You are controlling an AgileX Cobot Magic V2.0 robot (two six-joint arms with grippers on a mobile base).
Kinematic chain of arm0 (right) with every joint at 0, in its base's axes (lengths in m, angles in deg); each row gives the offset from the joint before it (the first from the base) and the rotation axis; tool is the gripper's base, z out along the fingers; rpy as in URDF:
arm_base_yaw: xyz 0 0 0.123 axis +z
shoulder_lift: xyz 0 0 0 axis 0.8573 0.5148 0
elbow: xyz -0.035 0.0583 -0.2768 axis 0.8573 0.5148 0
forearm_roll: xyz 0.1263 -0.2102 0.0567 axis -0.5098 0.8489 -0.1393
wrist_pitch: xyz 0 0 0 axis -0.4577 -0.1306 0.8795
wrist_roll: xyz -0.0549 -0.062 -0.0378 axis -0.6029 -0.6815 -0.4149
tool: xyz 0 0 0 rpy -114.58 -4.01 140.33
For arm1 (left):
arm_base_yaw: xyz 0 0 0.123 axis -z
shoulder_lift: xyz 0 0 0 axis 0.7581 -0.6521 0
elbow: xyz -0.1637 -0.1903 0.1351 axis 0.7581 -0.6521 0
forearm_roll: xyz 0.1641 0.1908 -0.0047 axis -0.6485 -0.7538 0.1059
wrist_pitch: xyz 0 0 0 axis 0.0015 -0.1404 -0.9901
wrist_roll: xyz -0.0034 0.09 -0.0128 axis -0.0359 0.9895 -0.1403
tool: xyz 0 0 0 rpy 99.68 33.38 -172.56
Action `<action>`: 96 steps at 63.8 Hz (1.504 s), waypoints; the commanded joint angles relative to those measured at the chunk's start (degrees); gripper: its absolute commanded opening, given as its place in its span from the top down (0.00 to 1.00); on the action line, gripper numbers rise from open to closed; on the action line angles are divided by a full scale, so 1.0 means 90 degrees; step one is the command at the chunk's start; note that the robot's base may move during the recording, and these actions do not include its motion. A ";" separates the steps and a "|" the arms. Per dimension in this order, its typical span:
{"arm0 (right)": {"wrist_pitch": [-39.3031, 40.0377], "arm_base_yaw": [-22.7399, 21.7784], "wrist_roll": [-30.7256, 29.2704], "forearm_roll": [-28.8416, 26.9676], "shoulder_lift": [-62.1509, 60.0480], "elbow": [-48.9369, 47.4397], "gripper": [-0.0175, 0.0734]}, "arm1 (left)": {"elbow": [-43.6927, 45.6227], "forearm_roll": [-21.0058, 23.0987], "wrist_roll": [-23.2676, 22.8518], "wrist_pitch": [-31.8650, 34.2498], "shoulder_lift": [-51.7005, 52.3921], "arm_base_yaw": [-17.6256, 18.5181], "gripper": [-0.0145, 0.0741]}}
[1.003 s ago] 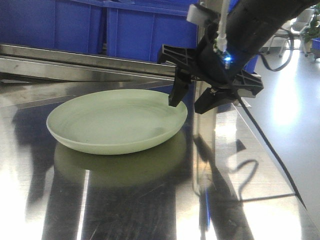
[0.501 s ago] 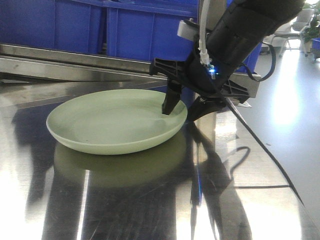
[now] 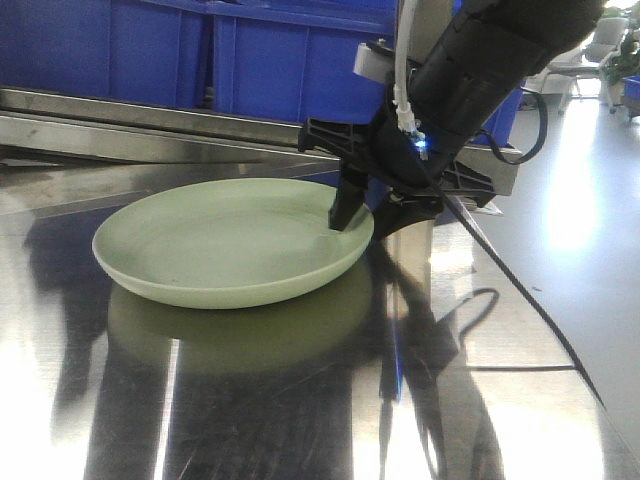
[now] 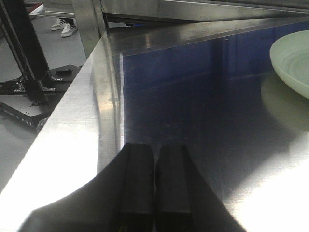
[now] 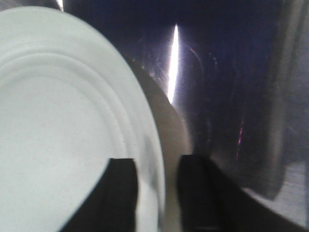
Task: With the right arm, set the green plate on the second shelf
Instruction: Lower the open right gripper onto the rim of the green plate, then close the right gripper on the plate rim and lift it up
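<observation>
Now that the right pincer (image 3: 362, 224) has dropped from above the plate's edge and drawn narrower, its jaws straddle the rim of the green plate (image 3: 230, 240), one finger inside and one outside. The wrist view shows a sliver of gap left, so it is spread, not yet pinching. The grasp looks about to close, with the lift to the second shelf all ahead. Pale sage, matte and shallow with faint rings, the plate lies flat on the steel tabletop (image 3: 260, 410). Well apart, the left pincer (image 4: 155, 188) rests pressed together.

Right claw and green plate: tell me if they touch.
Cannot tell. Right wrist view: the right claw straddles the rim of the green plate, open; fingertip contact is hidden.
</observation>
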 commanded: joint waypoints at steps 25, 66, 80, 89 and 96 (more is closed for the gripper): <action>0.0286 0.0012 -0.0077 -0.0064 -0.0648 -0.0155 0.75 | -0.0266 -0.0024 -0.0031 0.0399 0.0124 0.0015 0.70; 0.0963 -0.0007 -0.0087 0.0793 -0.3025 0.0312 0.75 | -0.0266 -0.0024 -0.0031 0.0399 0.0124 0.0015 0.70; 0.1598 -0.0019 -0.0087 0.0798 -0.4044 0.1282 0.75 | -0.0266 -0.0024 -0.0031 0.0399 0.0124 0.0015 0.70; 0.2060 -0.0046 -0.0089 0.0805 -0.4775 0.2049 0.75 | -0.0266 -0.0024 -0.0031 0.0399 0.0124 0.0015 0.70; 0.2096 -0.0233 -0.0089 0.0805 -0.5261 0.2529 0.75 | -0.0266 -0.0024 -0.0031 0.0399 0.0124 0.0015 0.70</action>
